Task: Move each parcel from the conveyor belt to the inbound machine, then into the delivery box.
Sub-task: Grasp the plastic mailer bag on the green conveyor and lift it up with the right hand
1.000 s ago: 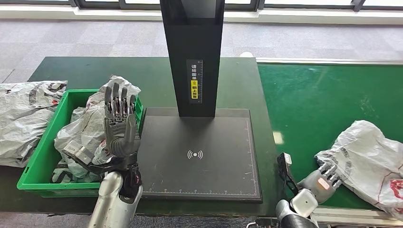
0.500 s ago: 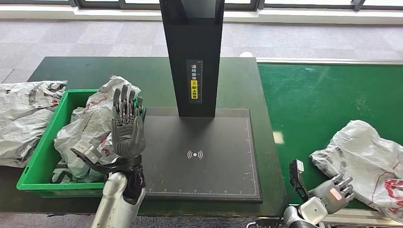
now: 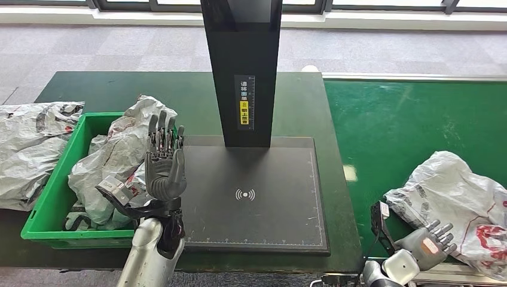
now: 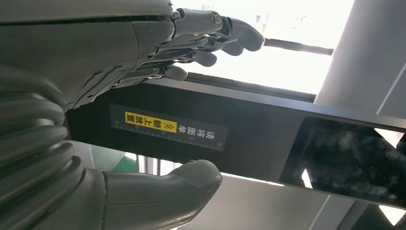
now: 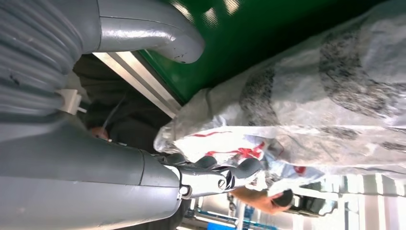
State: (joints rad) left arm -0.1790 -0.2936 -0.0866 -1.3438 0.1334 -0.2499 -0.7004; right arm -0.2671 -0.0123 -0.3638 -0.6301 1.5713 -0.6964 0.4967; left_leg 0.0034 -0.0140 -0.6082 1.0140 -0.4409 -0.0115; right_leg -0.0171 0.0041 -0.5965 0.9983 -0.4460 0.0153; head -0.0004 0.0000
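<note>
A: Head view first. What is the left hand (image 3: 163, 165) doing?

B: It stands upright, palm out, its dark ribbed fingers straight and apart, holding nothing. It sits at the left edge of the flat black scanner plate (image 3: 254, 197), a matte slab with a white wireless mark in its middle. Just to the hand's left is the green plastic bin (image 3: 52, 203), piled with crumpled grey plastic bags (image 3: 113, 156).

A: And the right hand (image 3: 431, 244)?

B: Low by the near rim of the green belt (image 3: 406, 119), fingers spread, gripping nothing. The parcel (image 3: 454, 200), a wrinkled whitish plastic mailer with red print, lies on the smooth belt just beyond and right of that hand; whether they touch, I cannot tell.

A: Left wrist view?

B: The left hand (image 4: 143, 52) has its fingers extended and its thick grey thumb (image 4: 163, 194) well apart, with nothing between them. Beyond them runs the glossy black scanner post (image 4: 268, 143) with its yellow label (image 4: 146, 120).

A: Right wrist view?

B: The right hand (image 5: 143, 177) is open, thumb (image 5: 148, 28) on one side and dark fingers (image 5: 225, 170) on the other. The creased, shiny parcel (image 5: 311, 105) lies between them, against the fingertips, not clasped.
</note>
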